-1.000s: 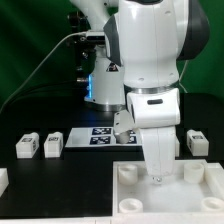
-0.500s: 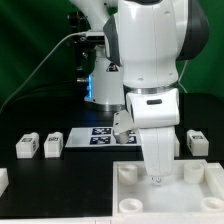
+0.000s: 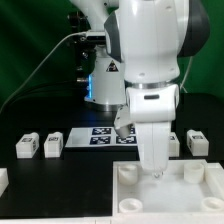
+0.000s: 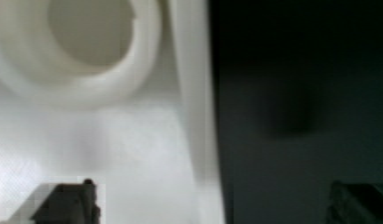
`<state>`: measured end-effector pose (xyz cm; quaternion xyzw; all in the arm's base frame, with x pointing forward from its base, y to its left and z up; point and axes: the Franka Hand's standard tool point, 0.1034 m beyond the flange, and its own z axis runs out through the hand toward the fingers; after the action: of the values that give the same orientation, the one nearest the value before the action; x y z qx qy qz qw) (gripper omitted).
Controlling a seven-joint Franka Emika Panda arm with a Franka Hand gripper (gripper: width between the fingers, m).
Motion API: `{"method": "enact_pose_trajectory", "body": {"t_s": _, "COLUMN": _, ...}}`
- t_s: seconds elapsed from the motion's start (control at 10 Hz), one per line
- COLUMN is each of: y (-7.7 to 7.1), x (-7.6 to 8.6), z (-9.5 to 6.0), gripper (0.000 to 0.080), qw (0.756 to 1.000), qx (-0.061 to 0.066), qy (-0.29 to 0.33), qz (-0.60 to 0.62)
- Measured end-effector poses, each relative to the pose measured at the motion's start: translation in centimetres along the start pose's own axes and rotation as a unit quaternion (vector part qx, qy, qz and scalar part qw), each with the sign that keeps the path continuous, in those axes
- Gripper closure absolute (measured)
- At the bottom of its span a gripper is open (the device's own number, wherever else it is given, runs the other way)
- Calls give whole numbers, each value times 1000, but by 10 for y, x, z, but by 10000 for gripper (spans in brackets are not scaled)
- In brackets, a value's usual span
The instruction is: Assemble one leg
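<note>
My gripper (image 3: 155, 173) hangs straight down over the large white tray-like piece (image 3: 188, 196) at the front of the exterior view's right, its tips just above the surface. In the wrist view the gripper (image 4: 213, 204) is open and empty. One dark fingertip (image 4: 67, 203) is over the white surface and the other is over the dark table. A round corner socket (image 4: 90, 38) of that piece shows close by. Two legs (image 3: 26, 146) (image 3: 53, 145) stand at the exterior view's left. Another leg (image 3: 197, 142) stands at the right, far from my fingers.
The marker board (image 3: 100, 137) lies behind the white piece, partly hidden by my arm. A small white part (image 3: 174, 143) peeks out beside my wrist. Another white piece (image 3: 3, 180) sits at the left edge. A dark curtain and a lit rig stand behind.
My gripper has opened wider. The gripper stays low over the white piece.
</note>
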<state>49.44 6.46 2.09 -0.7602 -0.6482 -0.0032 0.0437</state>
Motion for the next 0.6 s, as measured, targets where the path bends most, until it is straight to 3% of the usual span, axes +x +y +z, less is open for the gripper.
{"method": "enact_pose_trajectory", "body": {"t_s": 0.3, "y": -16, "x": 23, "z": -24, "gripper": 151, "qw": 991, "qx": -10, "qy": -2, "qz": 132}}
{"method": "enact_pose_trajectory", "body": {"t_s": 0.6, "y": -30, "x": 56, "z": -31, "gripper": 151, "qw": 945, "qx": -16, "qy": 4, "qz": 328}}
